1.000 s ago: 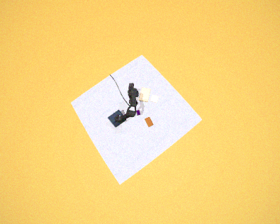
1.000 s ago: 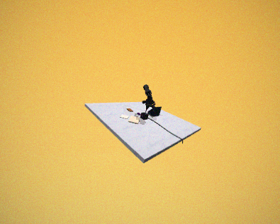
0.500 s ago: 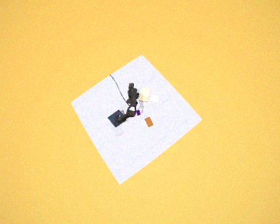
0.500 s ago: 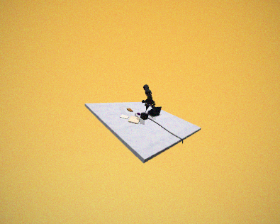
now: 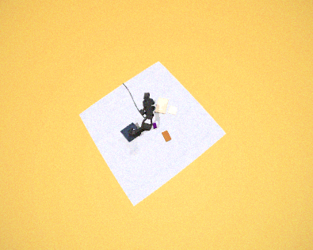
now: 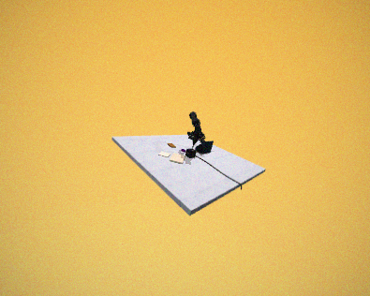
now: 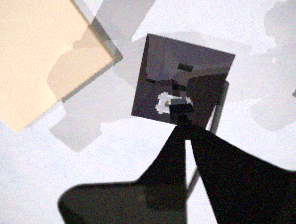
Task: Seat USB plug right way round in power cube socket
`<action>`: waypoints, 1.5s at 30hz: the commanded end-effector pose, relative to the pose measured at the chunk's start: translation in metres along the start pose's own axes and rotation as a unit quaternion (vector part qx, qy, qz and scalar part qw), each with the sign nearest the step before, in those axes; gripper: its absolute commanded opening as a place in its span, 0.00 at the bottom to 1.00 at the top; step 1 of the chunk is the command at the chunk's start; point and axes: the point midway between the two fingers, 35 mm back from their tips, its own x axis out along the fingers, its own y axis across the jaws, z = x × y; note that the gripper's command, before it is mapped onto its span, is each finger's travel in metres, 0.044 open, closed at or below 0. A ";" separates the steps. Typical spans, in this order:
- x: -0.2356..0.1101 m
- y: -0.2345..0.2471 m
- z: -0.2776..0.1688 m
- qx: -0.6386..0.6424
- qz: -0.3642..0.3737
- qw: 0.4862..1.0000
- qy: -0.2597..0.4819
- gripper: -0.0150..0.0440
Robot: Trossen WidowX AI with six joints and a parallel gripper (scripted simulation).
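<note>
Dark gripper (image 7: 183,111) clamped tight on the plug (image 7: 180,105), held over the cube (image 7: 165,75) top beside the white-rimmed socket (image 7: 162,102), cream card (image 7: 40,55) lying just beside the cube.

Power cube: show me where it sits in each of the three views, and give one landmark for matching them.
Top: the power cube is the dark block left of centre on the table, under the arm's tip.
Exterior: it is the dark shape behind the arm, right of the base.
Wrist: it fills the upper middle, with the hand shut on the plug over its top.
Shared landmark: the cream sheet.
</note>
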 end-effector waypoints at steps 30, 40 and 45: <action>0.001 0.000 0.000 0.163 0.001 0.987 0.002 0.25; 0.002 0.000 -0.001 0.164 0.001 0.986 0.006 0.25; 0.003 0.000 -0.001 0.164 0.001 0.986 0.008 0.25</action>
